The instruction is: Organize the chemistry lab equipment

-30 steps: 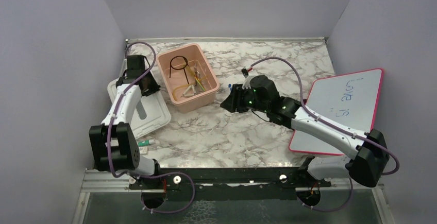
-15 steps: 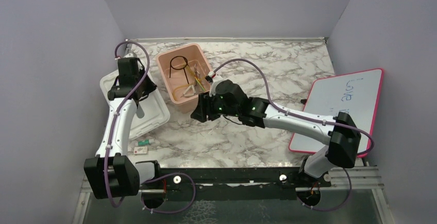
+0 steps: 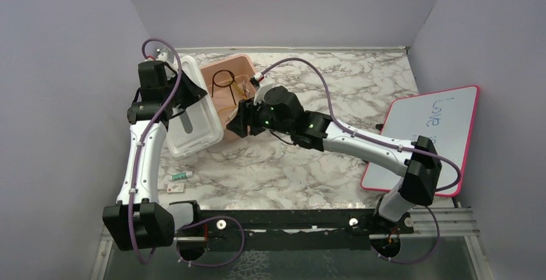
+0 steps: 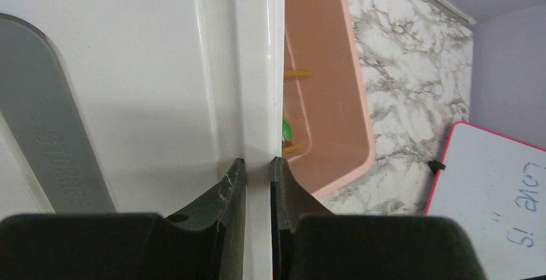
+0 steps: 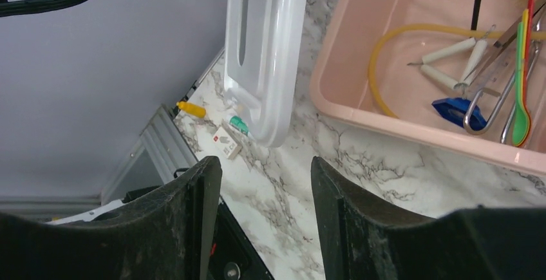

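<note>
Left gripper [image 4: 256, 176] is pinched onto the rim of the white lid [image 3: 193, 122], which I see tipped up on edge at the overhead view's upper left. Right gripper [image 5: 267, 177] hangs wide and empty beside the pink tub [image 5: 360, 9]. Inside it lie the wire ring [image 3: 222, 78], tan tube [image 5: 399, 33] and tongs [image 5: 492, 55].
</note>
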Available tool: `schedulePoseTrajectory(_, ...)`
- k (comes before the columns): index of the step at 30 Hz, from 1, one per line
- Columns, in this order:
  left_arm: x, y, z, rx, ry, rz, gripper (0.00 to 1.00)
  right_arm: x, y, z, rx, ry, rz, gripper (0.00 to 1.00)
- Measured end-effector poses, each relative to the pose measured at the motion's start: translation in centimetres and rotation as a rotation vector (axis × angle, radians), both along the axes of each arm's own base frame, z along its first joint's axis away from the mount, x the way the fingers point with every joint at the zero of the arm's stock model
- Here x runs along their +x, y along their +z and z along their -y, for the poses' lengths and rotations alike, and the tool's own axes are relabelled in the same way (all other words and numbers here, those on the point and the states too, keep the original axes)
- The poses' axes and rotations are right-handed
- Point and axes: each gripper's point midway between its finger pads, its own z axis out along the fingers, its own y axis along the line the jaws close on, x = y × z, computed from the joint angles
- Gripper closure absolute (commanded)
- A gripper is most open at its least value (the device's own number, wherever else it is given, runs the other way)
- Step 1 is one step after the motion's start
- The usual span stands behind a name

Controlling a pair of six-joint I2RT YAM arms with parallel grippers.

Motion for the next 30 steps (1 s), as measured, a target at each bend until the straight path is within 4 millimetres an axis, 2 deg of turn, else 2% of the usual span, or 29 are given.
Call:
schedulePoseTrajectory(4, 0.9, 1.1, 1.3, -0.076, -0.041, 0.015, 1.0, 0.9, 0.7, -0.3, -0.003, -0.018, 0.034, 0.38)
schedulePoseTrajectory(10, 2.7, 1.7, 3.2, -0.136, -0.074, 0.016, 1.0, 3.3, 0.9, -0.6, -0.028, -0.06, 0.067, 0.37)
schedulePoseTrajectory(17, 5.0, 3.1, 7.7, -0.129, -0.148, 0.041, 1.0, 8.1, -0.5, 0.8, -0.068, -0.141, 0.049, 0.36)
schedulePoseTrajectory(20, 5.9, 3.5, 8.9, -0.113, -0.154, 0.05, 1.0, 9.6, -1.6, 1.7, -0.088, -0.161, 0.027, 0.37)
schedulePoseTrajectory(26, 7.4, 2.7, 9.8, -0.084, -0.132, 0.034, 1.0, 11.6, -2.4, 3.1, -0.073, -0.17, -0.028, 0.46)
schedulePoseTrajectory(30, 7.7, 1.8, 10.6, -0.078, -0.139, 0.012, 1.0, 11.8, -3.0, 3.6, -0.055, -0.142, -0.066, 0.5)
